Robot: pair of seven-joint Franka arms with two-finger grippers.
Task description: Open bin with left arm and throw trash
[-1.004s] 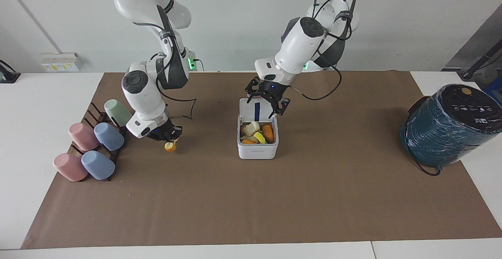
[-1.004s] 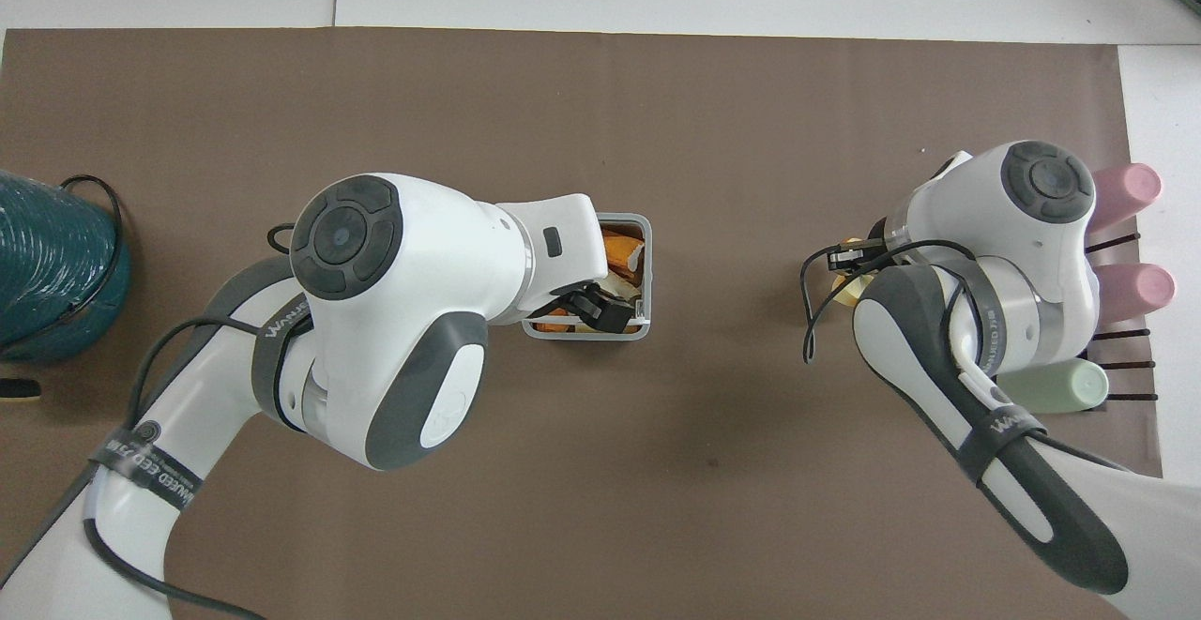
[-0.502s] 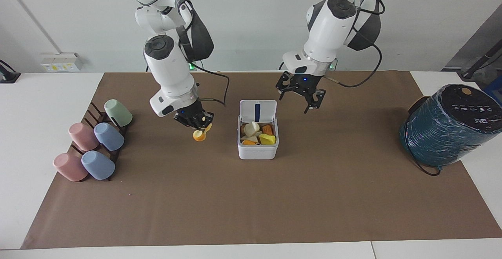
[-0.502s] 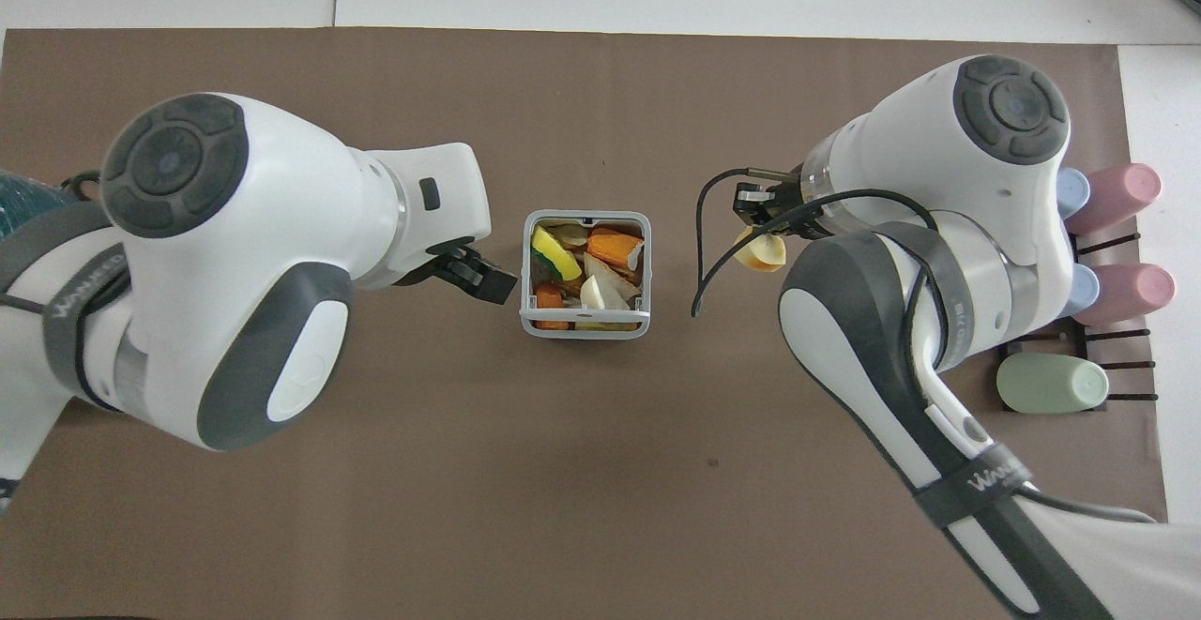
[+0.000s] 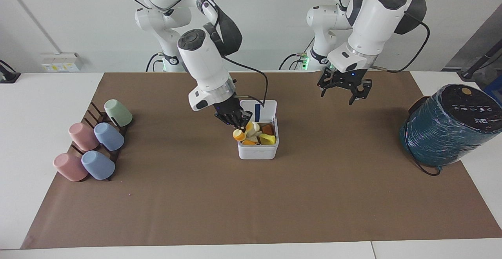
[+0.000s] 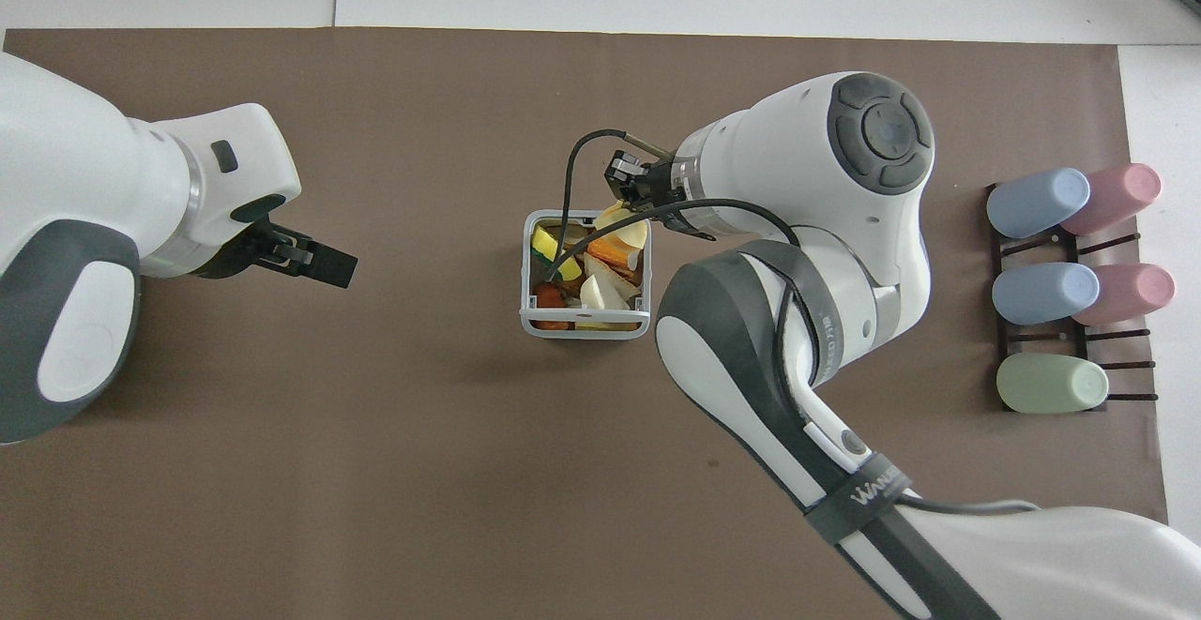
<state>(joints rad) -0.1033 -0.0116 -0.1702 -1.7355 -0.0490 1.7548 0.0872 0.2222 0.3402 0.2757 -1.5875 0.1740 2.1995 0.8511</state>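
One white bin (image 5: 257,149) sits mid-mat, lid (image 5: 259,110) raised at its 12 o'clock edge in the facing view, several soft trash pieces (image 5: 263,133) heaped inside. The right gripper (image 5: 238,127) hangs over the bin's 10 o'clock corner, fingers clamped on one yellow-orange piece (image 5: 239,134). The left gripper (image 5: 345,87) hovers at the bin's 2 o'clock, fingers apart, empty. Five cups (image 5: 94,140) lie on one rack at 9 o'clock; one teal cylinder (image 5: 447,125) at 3.

One bin (image 5: 257,151), five cups (image 5: 96,165), one teal wrapped cylinder (image 5: 447,127)
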